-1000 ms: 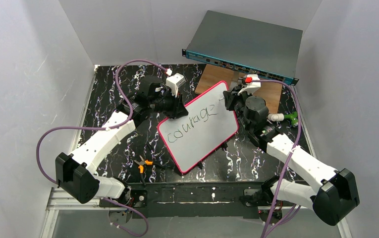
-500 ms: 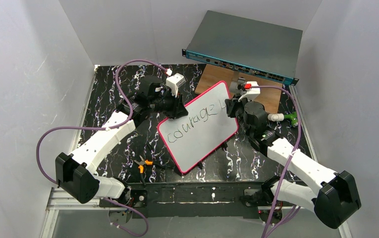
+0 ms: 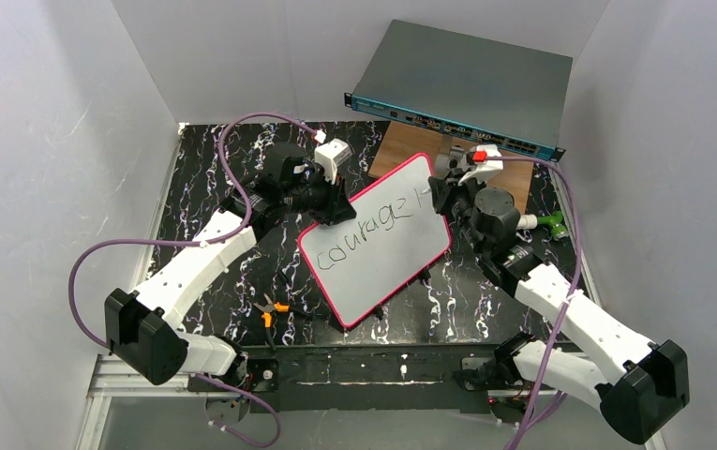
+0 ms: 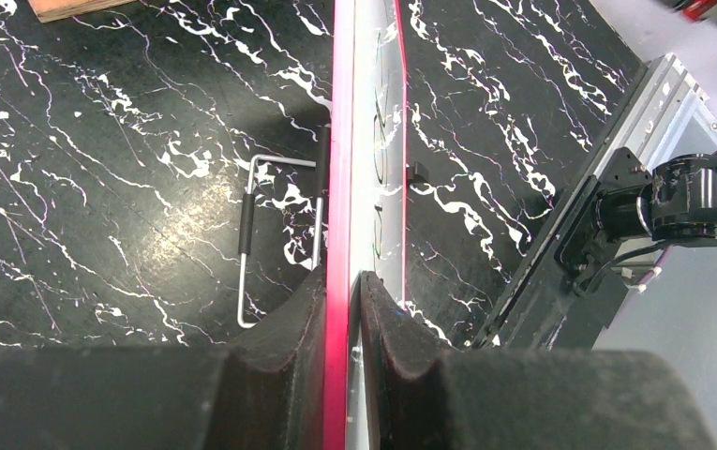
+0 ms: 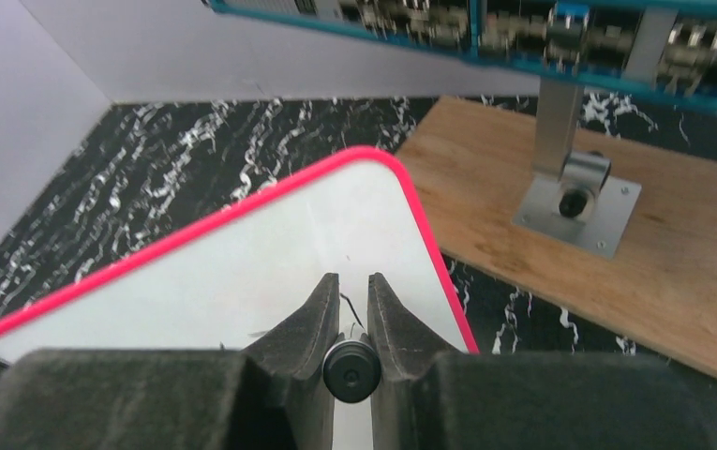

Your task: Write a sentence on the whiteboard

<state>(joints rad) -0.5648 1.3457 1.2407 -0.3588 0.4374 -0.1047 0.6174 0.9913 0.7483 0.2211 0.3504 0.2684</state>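
One word of the sentence (image 3: 362, 232) is on the whiteboard (image 3: 387, 267), which the left gripper (image 4: 343, 281) holds by its frame over the surface (image 3: 195, 178); the right gripper (image 5: 352, 281), pinching the marker (image 5: 352, 370), probably starts the next word beside it.

Left arm (image 3: 195, 262) and right arm (image 3: 575, 314) have white shells, black joints, purple cables (image 3: 72, 277); left claw (image 4: 345, 281) and right claw (image 5: 352, 281) are black.

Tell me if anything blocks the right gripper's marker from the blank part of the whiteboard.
Nothing visible does. The right gripper, shut on the marker, is over the far corner of the whiteboard; the surface below the writing is bare. The left gripper clamps the opposite edge.
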